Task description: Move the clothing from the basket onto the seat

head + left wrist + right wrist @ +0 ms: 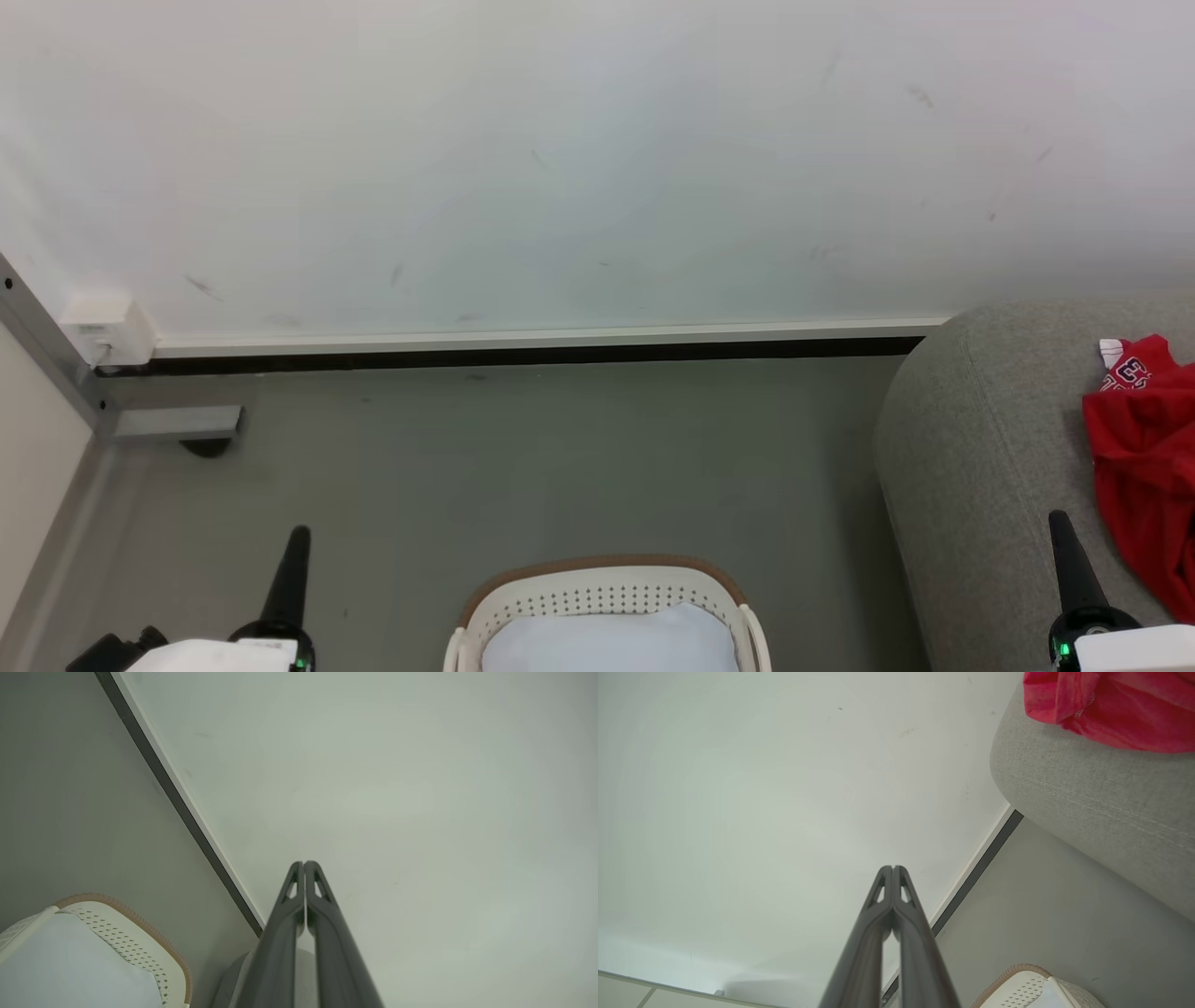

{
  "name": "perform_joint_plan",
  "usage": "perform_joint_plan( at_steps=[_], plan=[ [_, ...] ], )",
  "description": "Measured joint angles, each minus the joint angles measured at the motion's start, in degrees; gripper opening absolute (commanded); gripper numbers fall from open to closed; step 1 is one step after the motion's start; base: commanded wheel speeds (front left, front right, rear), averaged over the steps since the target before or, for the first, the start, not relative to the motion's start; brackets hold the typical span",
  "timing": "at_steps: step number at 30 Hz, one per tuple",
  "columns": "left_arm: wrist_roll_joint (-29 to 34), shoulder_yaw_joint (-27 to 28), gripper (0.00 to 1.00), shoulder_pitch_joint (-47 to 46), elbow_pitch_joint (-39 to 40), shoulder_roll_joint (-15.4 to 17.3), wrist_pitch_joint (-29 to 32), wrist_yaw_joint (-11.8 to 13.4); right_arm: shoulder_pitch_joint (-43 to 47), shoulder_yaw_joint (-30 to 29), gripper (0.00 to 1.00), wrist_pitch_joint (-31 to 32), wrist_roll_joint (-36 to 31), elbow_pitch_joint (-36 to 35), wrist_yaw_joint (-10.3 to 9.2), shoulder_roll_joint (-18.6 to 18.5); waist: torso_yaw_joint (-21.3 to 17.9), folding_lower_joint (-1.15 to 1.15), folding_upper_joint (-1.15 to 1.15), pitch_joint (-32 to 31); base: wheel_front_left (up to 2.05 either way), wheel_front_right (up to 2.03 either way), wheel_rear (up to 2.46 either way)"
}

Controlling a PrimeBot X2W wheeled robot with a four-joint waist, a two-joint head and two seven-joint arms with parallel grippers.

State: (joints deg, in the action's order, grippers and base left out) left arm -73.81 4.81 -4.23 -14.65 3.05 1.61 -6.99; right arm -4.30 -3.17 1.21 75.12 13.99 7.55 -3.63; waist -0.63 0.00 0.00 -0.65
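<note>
Red clothing [1144,457] with a white-outlined print lies on the light-grey seat [971,467] at the right; the right wrist view shows the clothing [1111,704] lying inside the seat's rounded edge [1087,793]. The cream basket [607,597] with its tan rim stands on the floor at bottom centre, showing a pale lining inside; its rim [140,933] also shows in the left wrist view. My left gripper [299,534] is shut, empty, left of the basket. My right gripper [1057,518] is shut, empty, over the seat's front near the clothing. Both wrist views show fingertips pressed together [304,863] [893,868].
A white wall [560,159] with a dark skirting strip [523,355] runs behind the grey floor [523,467]. A white box [107,327] and a grey bracket with a caster [177,425] sit at the left corner.
</note>
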Motion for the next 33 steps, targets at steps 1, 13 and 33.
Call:
perform_joint_plan(
  at_steps=[1,13,33],
  plan=[
    [-0.5,0.1,0.0,0.0,0.0,0.0,0.2,0.0,0.0,-0.1,0.0,0.2,0.4,0.0,0.0,0.0,0.0,0.0,0.0,0.0,0.0,0.0,0.0],
    [-6.3,0.5,0.0,-0.5,0.1,-0.1,1.6,-0.1,-0.3,-1.0,0.0,1.8,5.6,0.0,0.0,0.1,0.2,0.0,0.0,0.2,0.0,0.0,0.0],
    [-14.1,1.3,0.0,-1.4,0.3,-0.2,3.9,-0.2,-1.3,-2.4,0.0,4.0,13.5,0.0,0.0,0.3,0.5,0.0,0.0,0.6,0.0,0.0,0.0]
  ],
)
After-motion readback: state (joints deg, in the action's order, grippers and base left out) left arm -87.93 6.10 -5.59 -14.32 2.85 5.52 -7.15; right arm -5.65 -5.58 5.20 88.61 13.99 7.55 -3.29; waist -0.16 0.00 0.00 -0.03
